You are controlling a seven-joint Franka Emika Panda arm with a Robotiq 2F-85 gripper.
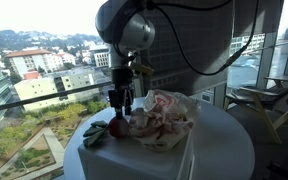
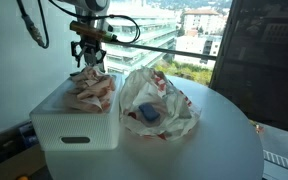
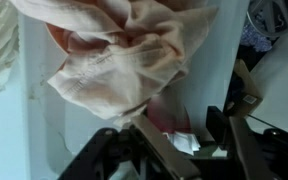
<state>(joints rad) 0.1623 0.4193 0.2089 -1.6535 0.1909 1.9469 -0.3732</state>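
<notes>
Crumpled cloth [image 2: 91, 92], cream with pink-red marks, lies heaped on top of a white bin [image 2: 74, 130], beside the gripper [image 2: 89, 62].

The round white tabletop [image 2: 224, 140] carries everything and stands against a window. The white bin sits at its edge, a boxy container with a handle slot in its side. Its flat top gives the cloth a raised bed, so the arm can come straight down on it without nearing the tabletop.

Just beside the bin, on the tabletop itself, rests a second bundle [image 2: 159, 100] of pale, crinkled material, spread open around a blue item [image 2: 149, 115]. It is apart from the jaws and looks untouched.

The cloth is bunched into loose folds rather than laid flat, and it seems to rest under its own weight.

The gripper hangs vertically beside the heap, its fingertips at or just above a round red object. In the wrist view the jaws stand wide, and the cloth [image 3: 124, 60] fills the frame ahead of them, with a red object with a white tag showing between them. Nothing appears clamped.
</notes>
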